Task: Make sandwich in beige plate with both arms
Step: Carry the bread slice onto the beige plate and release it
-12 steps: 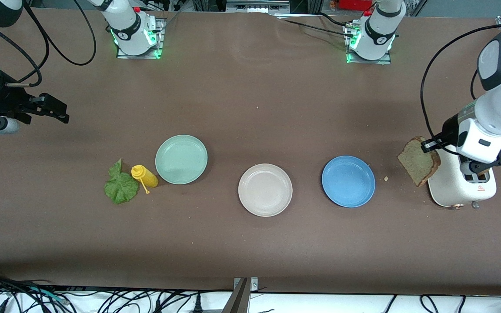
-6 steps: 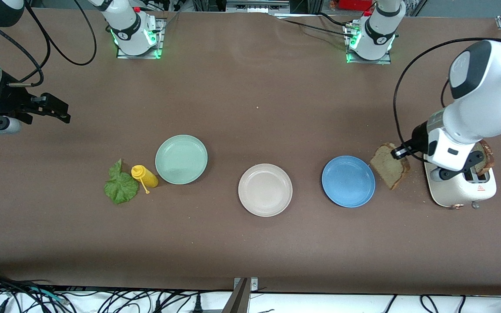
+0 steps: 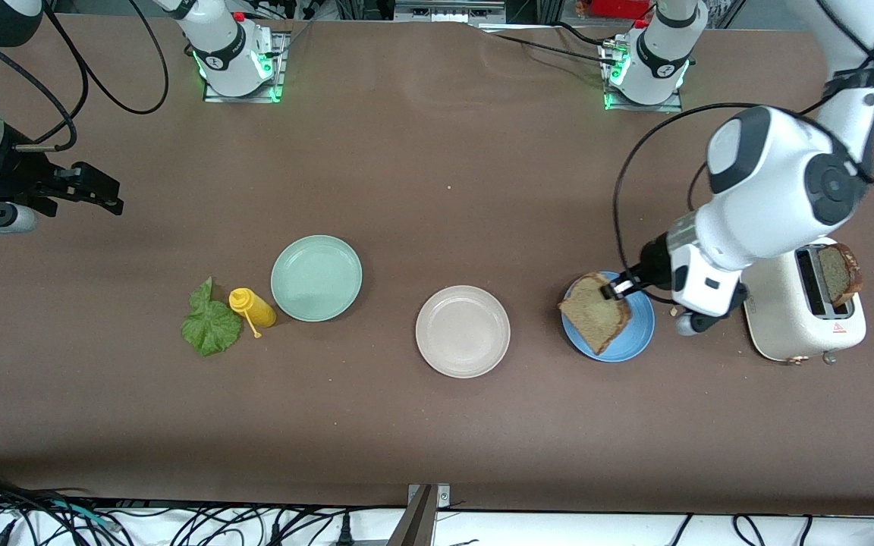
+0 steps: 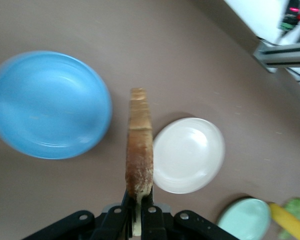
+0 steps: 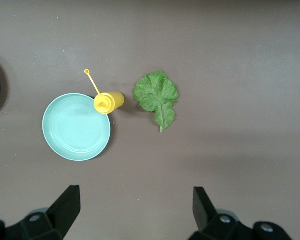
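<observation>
My left gripper point(image 3: 619, 290) is shut on the crust edge of a tan bread slice point(image 3: 595, 312) and holds it in the air over the blue plate point(image 3: 633, 343). In the left wrist view the bread slice point(image 4: 139, 145) stands edge-on out of the left gripper point(image 4: 138, 210), with the beige plate point(image 4: 189, 155) just past it. The beige plate point(image 3: 462, 331) sits bare at mid-table. A second bread slice point(image 3: 836, 273) stands in the toaster point(image 3: 793, 322). The lettuce leaf point(image 3: 210, 322) lies toward the right arm's end. My right gripper point(image 3: 95, 193) waits open over bare table there, with nothing between its fingers.
A pale green plate point(image 3: 316, 277) and a yellow squeeze bottle point(image 3: 253, 307) lying on its side sit between the lettuce and the beige plate. The right wrist view shows the lettuce leaf point(image 5: 156, 95), the bottle point(image 5: 109, 102) and the green plate point(image 5: 76, 127) below.
The left arm has carried the bread slice from beside the toaster to over the blue plate, toward the beige plate. The right arm has not moved.
</observation>
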Controlling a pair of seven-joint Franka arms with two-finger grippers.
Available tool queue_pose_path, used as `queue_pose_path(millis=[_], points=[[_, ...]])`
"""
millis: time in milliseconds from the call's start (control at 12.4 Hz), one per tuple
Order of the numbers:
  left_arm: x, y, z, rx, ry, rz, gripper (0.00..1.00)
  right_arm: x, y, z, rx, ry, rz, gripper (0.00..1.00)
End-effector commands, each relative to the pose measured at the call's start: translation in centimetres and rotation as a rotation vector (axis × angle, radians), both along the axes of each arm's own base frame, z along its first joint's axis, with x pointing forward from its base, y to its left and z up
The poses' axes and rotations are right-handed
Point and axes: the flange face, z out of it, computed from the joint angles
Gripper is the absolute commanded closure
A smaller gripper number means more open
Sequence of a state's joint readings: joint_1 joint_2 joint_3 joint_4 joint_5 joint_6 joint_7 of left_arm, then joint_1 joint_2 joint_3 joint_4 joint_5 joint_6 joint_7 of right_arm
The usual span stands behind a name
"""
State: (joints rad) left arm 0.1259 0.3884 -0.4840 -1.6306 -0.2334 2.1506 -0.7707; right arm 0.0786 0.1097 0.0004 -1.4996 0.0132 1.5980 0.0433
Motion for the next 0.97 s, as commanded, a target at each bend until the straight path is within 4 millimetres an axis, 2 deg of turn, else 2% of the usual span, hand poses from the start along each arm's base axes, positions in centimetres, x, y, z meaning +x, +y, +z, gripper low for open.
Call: queue_pose_path(millis=[0, 242, 403, 887], points=[[-0.5, -3.7, -1.9, -0.128, -0.017, 0.068, 1.00, -0.1, 0.2, 0.5, 0.019, -0.005, -0.012, 0.00], [-2.1, -10.0, -6.5, -0.190, -0.032, 0.109, 1.00, -0.1, 0.3, 0.5, 0.020, -0.005, -0.010, 0.00], [-3.6, -11.8, -9.1, -0.188, -0.063, 0.125, 1.00, -0.1, 0.3, 0.5, 0.020, -0.005, -0.010, 0.00], [-4.6, -14.0, -14.8, -0.184, -0.072, 0.132, 1.00, -0.1, 0.3, 0.5, 0.019, -0.005, -0.012, 0.00]])
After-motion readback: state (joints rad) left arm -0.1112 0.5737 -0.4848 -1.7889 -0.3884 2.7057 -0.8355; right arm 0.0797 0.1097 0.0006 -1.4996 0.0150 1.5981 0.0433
